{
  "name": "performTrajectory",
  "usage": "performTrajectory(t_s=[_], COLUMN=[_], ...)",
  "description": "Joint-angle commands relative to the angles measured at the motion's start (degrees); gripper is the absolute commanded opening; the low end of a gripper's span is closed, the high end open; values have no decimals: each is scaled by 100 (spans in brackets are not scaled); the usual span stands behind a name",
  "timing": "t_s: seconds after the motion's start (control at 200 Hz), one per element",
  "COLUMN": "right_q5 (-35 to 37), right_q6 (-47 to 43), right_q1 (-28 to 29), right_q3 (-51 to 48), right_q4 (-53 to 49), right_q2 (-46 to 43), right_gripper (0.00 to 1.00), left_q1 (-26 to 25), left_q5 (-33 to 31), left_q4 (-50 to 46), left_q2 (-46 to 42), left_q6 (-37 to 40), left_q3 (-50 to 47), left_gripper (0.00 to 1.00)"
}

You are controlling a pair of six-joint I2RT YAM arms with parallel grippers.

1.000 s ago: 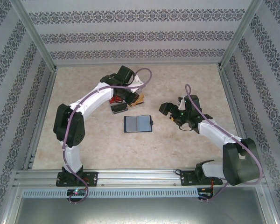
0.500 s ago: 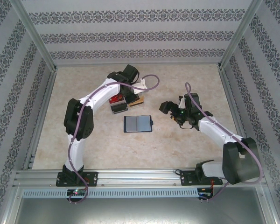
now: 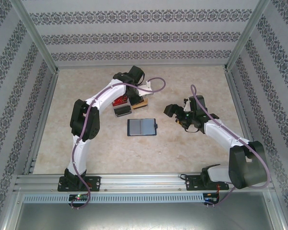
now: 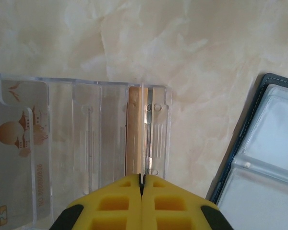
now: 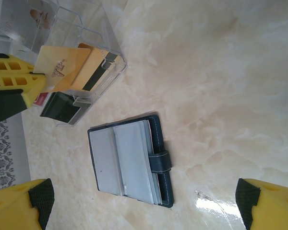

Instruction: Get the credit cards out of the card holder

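Card holder (image 3: pixel 141 127) lies open on the surface (image 3: pixel 192 153), navy cover down, clear sleeves up. In the top view its long axis runs left-right, with the closure tab (image 5: pixel 161 162) toward the right arm. Just behind, the left end effector (image 4: pixel 142 178) is clamped on an orange-gold card (image 5: pixel 62 64) in a clear rack (image 3: pixel 129 103). The right end effector (image 3: pixel 175 112) gapes nearby.

Bare table (image 3: pixel 173 153) lies open around the card holder (image 3: pixel 141 127); the clear rack (image 4: pixel 86 134) and left arm (image 3: pixel 103 96) crowd its far side.
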Motion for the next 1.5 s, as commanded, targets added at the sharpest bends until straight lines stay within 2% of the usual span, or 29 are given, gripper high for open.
performTrajectory(t_s=[0.0,0.195,0.33,0.4,0.51,0.609,0.719,0.834,0.929,1.029,1.154,1.254,1.494], right_q5=[71,58,77,123,219,361,702,1320,1769,2049,2249,2387,2629], right_q6=[86,78,60,60,31,-41,-186,-427,-531,-568,-580,-596,-691], right_q1=[20,15,15,25,67,189,529,1159,1706,2162,2582,2828,3204], right_q3=[194,281,362,366,363,461,676,1095,1456,1789,2204,2532,3162], right_q4=[-103,-199,-262,-320,-399,-543,-791,-1232,-1505,-1645,-1795,-1923,-2246], right_q2=[-69,-40,-31,-40,-67,-58,13,274,625,1090,1702,2132,2935], right_gripper=[98,98,98,98,98,98,95,89,82,73,58,50,49], left_q1=[76,93,86,92,94,94,88,93,103,145,252,447,835], left_q5=[-168,-241,-523,-773,-936,-1135,-1583,-2008,-2332,-2775,-2928,-2966,-2426], left_q4=[-214,-222,10,102,352,546,1026,1524,1882,1845,1797,1567,1913], left_q2=[156,150,172,138,-107,-435,-956,-1648,-2230,-2685,-3170,-3529,-4341], left_q6=[199,155,-176,-482,-796,-1239,-1991,-2878,-3632,-4452,-5241,-5970,-6818], left_q3=[96,53,106,203,144,23,-510,-1429,-2277,-2897,-3589,-3960,-4858], left_gripper=[3,13,29,43,47,54,66,79,88,100,99,99,99])
